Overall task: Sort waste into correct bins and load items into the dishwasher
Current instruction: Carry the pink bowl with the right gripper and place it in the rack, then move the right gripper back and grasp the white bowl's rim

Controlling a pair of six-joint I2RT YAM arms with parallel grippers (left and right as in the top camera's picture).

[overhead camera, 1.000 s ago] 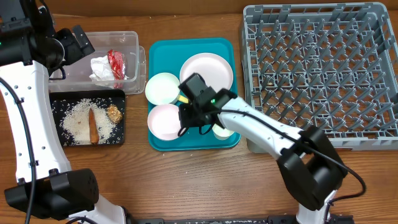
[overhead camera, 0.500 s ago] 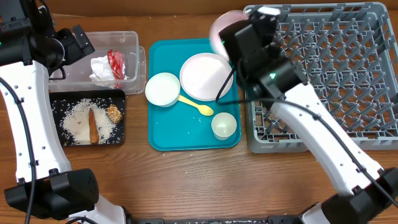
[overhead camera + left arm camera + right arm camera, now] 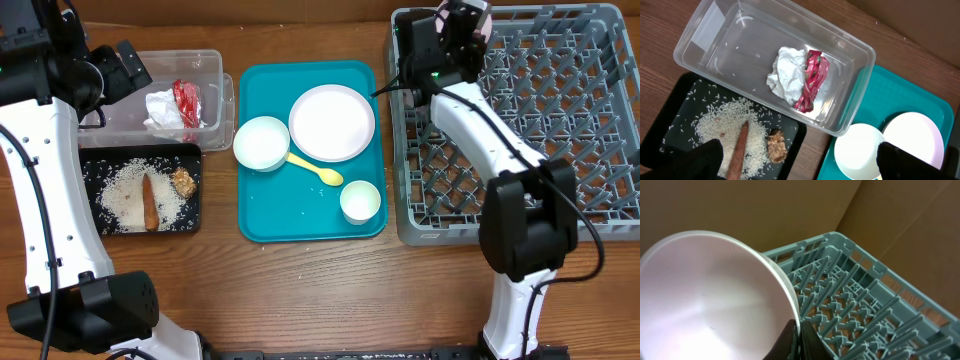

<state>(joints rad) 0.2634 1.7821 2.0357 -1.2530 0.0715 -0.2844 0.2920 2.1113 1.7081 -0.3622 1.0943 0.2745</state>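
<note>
One pale-pink round bowl (image 3: pixel 710 300), rim pinched in my right gripper (image 3: pixel 799 342), hangs tilted over the grey plastic pegged rack's (image 3: pixel 855 305) far-left corner, pegs just below.

No text, label, brand, number or sign can be read in any of the three views. The red wrapper (image 3: pixel 811 80), lying in the clear tub (image 3: pixel 710 35), shows faint pale marks on its creased surface; these are too small and crumpled to make out as letters or figures.
</note>
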